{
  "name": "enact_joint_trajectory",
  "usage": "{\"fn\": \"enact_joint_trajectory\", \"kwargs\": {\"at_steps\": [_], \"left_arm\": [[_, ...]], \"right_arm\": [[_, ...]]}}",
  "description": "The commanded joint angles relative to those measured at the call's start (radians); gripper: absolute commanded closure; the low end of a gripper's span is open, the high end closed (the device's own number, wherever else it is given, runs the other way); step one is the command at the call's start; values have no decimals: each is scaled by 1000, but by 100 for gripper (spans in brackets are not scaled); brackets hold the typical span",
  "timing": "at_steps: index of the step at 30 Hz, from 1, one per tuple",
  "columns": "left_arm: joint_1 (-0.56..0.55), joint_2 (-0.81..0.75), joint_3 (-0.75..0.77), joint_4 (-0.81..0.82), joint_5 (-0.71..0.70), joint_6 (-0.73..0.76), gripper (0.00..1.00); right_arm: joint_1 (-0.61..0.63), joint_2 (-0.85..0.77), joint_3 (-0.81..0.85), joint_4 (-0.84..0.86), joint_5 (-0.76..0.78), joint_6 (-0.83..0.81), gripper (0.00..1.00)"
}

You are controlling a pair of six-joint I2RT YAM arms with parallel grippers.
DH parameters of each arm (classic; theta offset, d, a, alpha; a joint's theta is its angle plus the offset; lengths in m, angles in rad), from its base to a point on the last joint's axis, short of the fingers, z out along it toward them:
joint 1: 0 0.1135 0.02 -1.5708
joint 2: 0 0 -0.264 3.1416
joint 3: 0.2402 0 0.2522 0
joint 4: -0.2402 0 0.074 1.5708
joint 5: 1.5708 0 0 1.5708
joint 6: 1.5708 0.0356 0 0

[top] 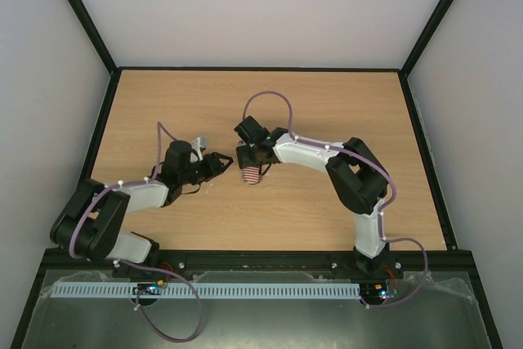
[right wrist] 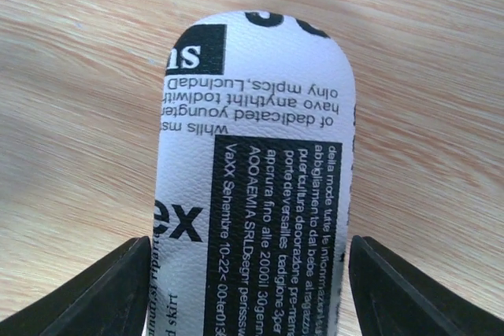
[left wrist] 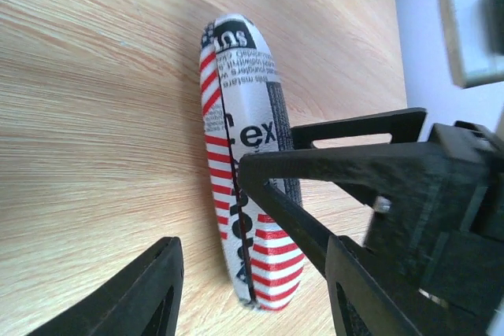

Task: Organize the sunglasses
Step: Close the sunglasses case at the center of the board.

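Right wrist view shows the flag-printed case (right wrist: 256, 179) pinched between the jaws of the right gripper (right wrist: 250, 273), so hold firm while you draw the empty, half-open left gripper (left wrist: 253, 257) clear of its end; the sunglasses are unseen, perhaps inside.

Robotics lab cell: wood-grain tabletop (top: 343, 112) boxed in by white panels (top: 261, 6) and black framing (top: 82, 14), left arm (top: 139, 195) and right arm (top: 310, 153) bolted at near edge.
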Motion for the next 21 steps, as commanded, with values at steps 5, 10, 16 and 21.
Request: {"fn": "enact_joint_trajectory", "kwargs": {"at_steps": [5, 10, 16, 21], "left_arm": [[60, -154, -43, -144, -3, 44, 45], [79, -202, -42, -220, -11, 56, 43], [89, -282, -31, -311, -18, 66, 36], [91, -368, -11, -398, -44, 82, 5]], "right_arm": [[-7, -81, 8, -100, 78, -34, 20], [2, -169, -41, -120, 87, -51, 15], [69, -328, -219, -76, 72, -1, 19], [165, -407, -346, 48, -7, 98, 30]]}}
